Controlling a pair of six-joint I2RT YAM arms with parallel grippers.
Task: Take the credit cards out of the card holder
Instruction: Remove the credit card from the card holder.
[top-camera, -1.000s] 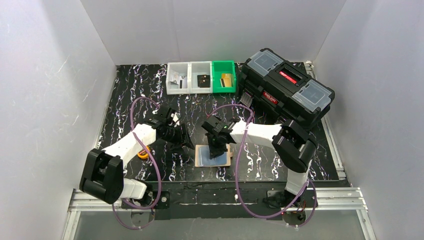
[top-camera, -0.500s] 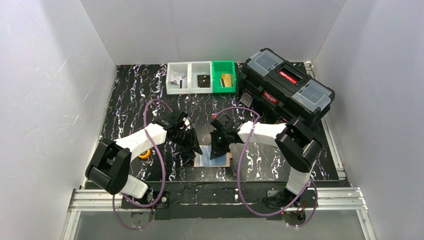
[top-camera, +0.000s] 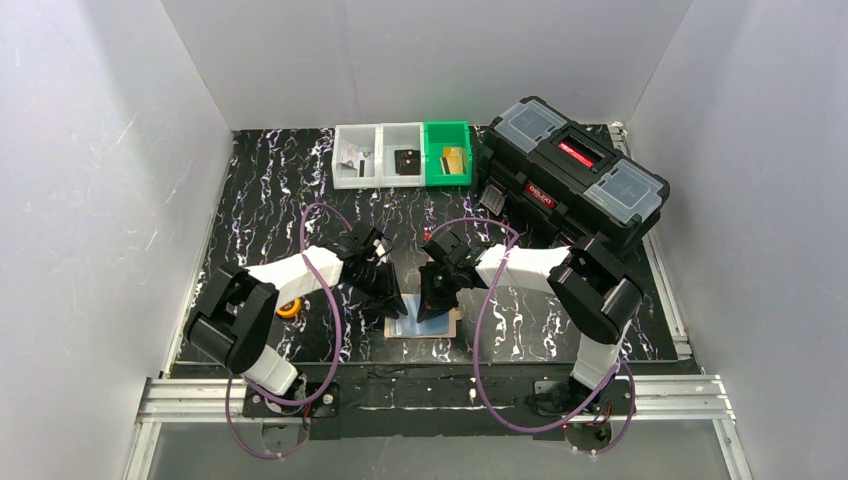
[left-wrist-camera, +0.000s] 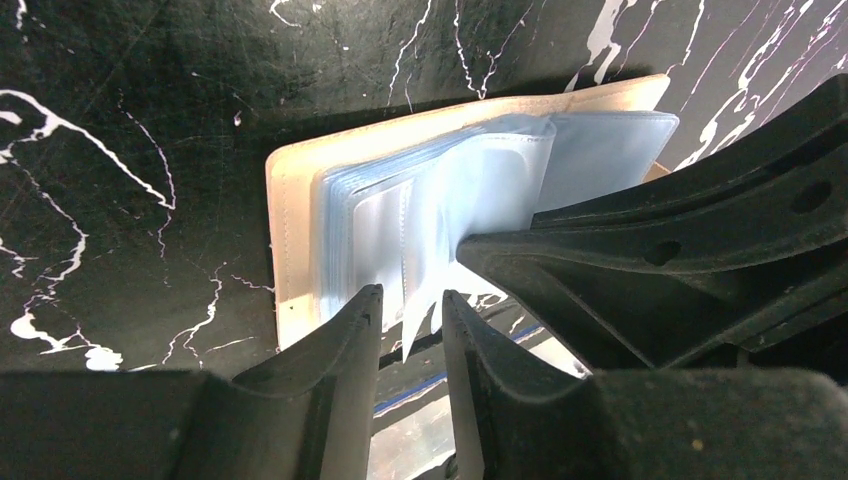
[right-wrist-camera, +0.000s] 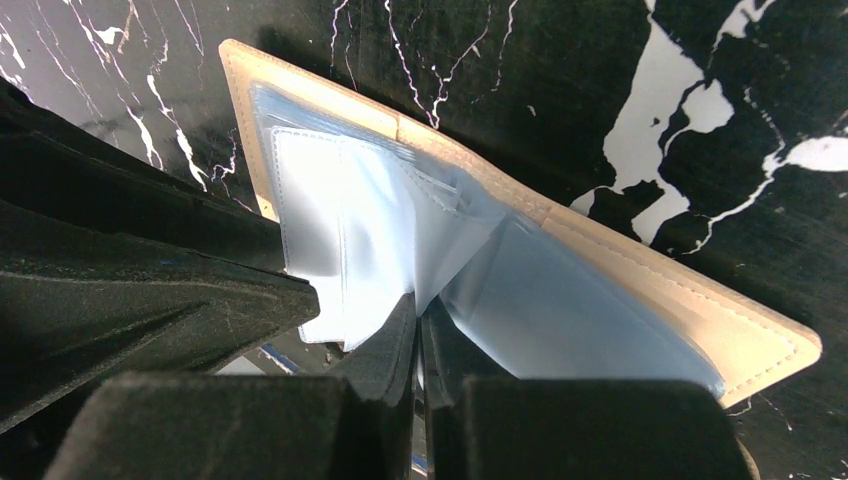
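The table is black, veined with white like marble. Along its far edge stand a white bin, a second white bin and a green bin in a tight row, with a black toolbox just to their right. Near the front edge the card holder lies open, and a small orange thing lies off to its left.

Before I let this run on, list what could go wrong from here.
1. The right claw pinches only a thin clear sleeve; pulling may lift the whole card holder or tear the sleeve.
2. The left claw is nearly shut right beside it; closing in could knock them together.
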